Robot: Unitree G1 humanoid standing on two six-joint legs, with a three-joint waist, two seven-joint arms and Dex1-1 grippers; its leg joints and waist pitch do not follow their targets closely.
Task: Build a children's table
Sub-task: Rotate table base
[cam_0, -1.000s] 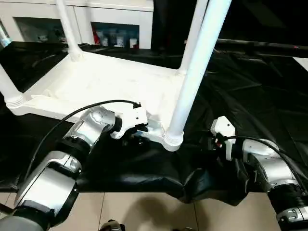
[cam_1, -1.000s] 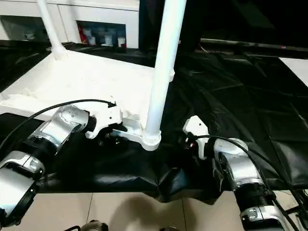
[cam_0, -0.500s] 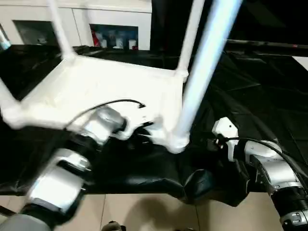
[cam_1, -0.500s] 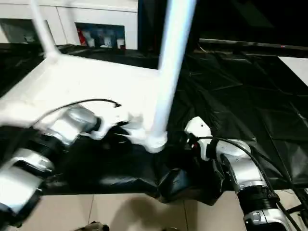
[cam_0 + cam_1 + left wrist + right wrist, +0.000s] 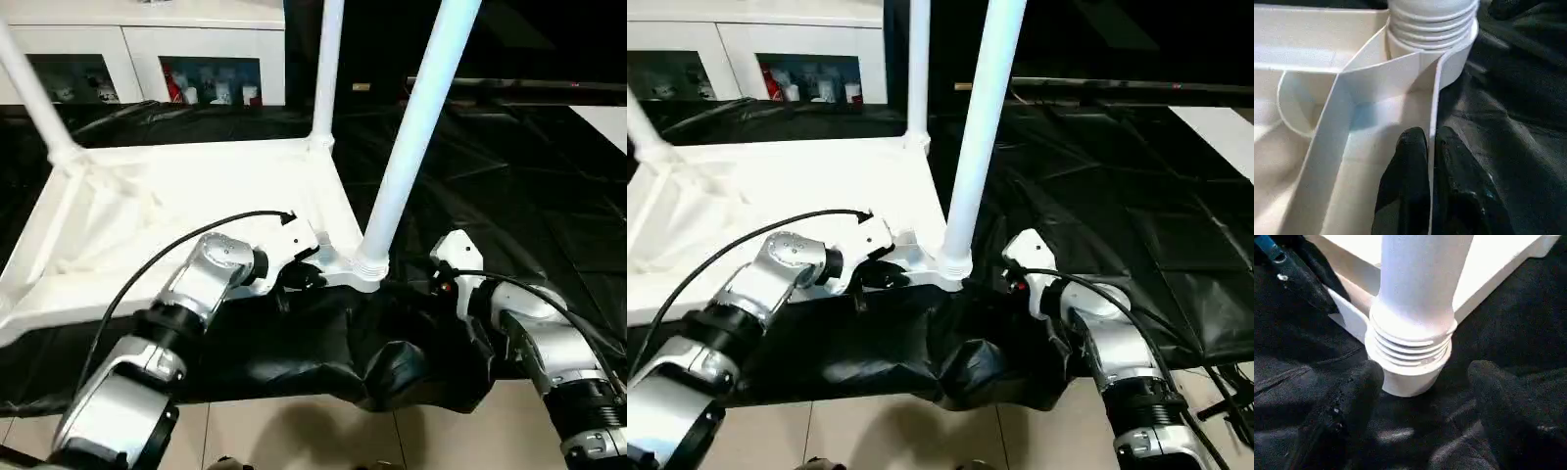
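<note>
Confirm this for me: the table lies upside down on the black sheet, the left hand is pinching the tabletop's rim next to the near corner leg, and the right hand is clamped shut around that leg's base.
Not quite. The right hand is open, its fingers apart on either side of the leg base, as the right wrist view shows. The rest stands: the left hand pinches the tabletop rim on the black sheet.

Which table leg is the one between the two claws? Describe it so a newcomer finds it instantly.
Start at the white tabletop lying upside down on the black sheet, legs pointing up. Go to its corner nearest the robot, between the left claw and the right claw. The leg rising from that ribbed socket is the nearest and looks thickest; the others stand at farther corners.
</note>
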